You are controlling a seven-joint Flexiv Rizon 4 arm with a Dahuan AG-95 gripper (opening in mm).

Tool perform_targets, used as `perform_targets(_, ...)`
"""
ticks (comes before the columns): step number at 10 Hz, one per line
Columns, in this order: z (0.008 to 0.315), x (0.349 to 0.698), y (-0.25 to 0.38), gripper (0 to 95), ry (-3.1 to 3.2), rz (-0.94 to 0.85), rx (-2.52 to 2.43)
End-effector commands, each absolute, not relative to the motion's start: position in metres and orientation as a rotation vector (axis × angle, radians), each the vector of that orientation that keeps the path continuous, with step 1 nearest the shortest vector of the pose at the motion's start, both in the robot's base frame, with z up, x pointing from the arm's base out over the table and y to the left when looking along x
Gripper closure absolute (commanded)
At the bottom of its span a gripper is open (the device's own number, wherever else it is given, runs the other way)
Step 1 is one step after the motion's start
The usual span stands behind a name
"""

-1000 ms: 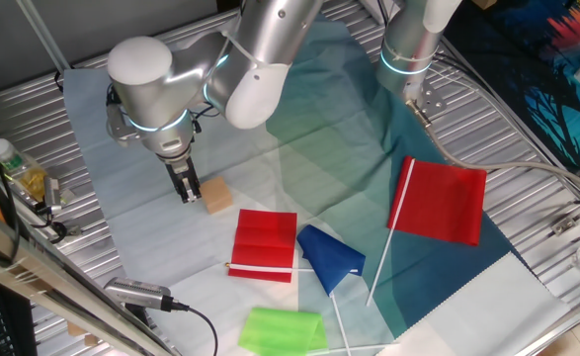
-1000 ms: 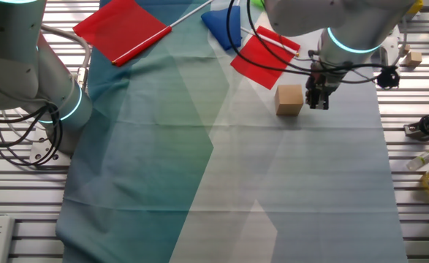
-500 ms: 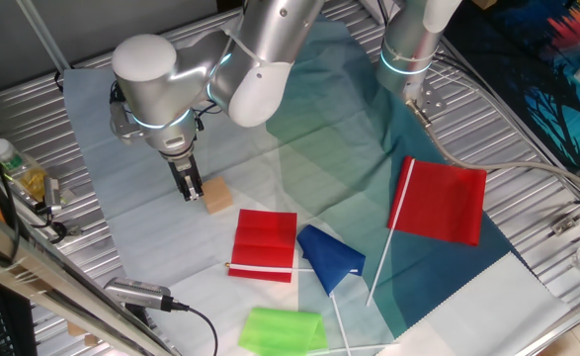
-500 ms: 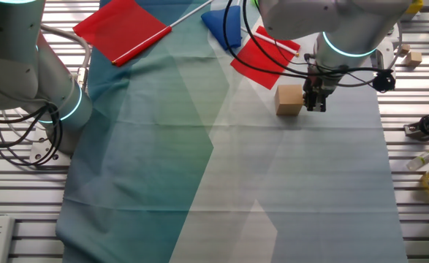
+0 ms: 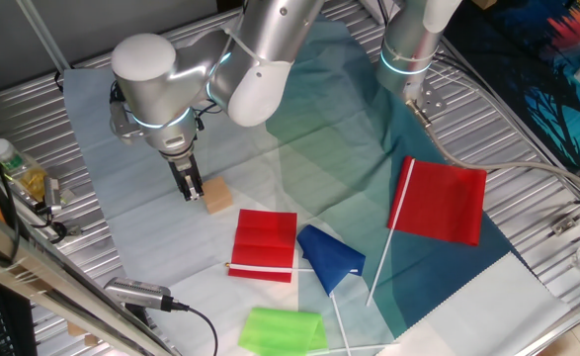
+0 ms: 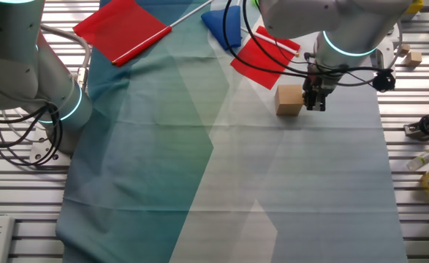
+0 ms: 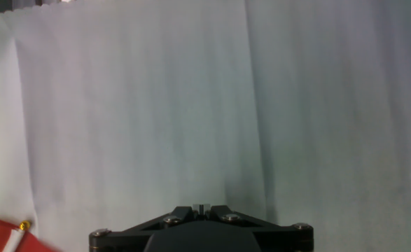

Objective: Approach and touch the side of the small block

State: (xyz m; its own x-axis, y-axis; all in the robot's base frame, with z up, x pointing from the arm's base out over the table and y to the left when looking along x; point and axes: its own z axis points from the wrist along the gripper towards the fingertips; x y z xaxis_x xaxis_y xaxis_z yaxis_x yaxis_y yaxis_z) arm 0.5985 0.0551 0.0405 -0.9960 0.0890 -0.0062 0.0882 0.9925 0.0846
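Observation:
The small block [image 5: 217, 196] is a plain tan cube on the pale cloth; it also shows in the other fixed view [image 6: 289, 99]. My gripper [image 5: 190, 190] stands upright right beside the block's left side, fingers together and shut, tips down at the cloth. In the other fixed view the gripper [image 6: 315, 102] is just right of the block, very close or touching. The hand view shows only pale cloth, a corner of red cloth and the shut fingers [image 7: 201, 208]; the block is out of its sight.
A folded red cloth [image 5: 265, 244], a blue flag [image 5: 329, 255], a green cloth [image 5: 282, 328] and a large red flag [image 5: 442, 201] lie near the block. A second arm's base [image 5: 408, 49] stands at the back. Bottles [image 5: 18, 173] lie at the table's left edge.
My gripper has shifted slightly toward the block over the last second and has held still for the last half second. The block has not moved.

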Motion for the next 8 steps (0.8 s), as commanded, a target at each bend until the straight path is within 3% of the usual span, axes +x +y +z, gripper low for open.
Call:
perform_targets(1, 0.0413, 0.598, 0.0553, 95.0, 3.127, 0.131, 0.135)
perform_targets(8, 0.0403, 0.591, 0.0538, 95.0, 3.122, 0.124, 0.109)
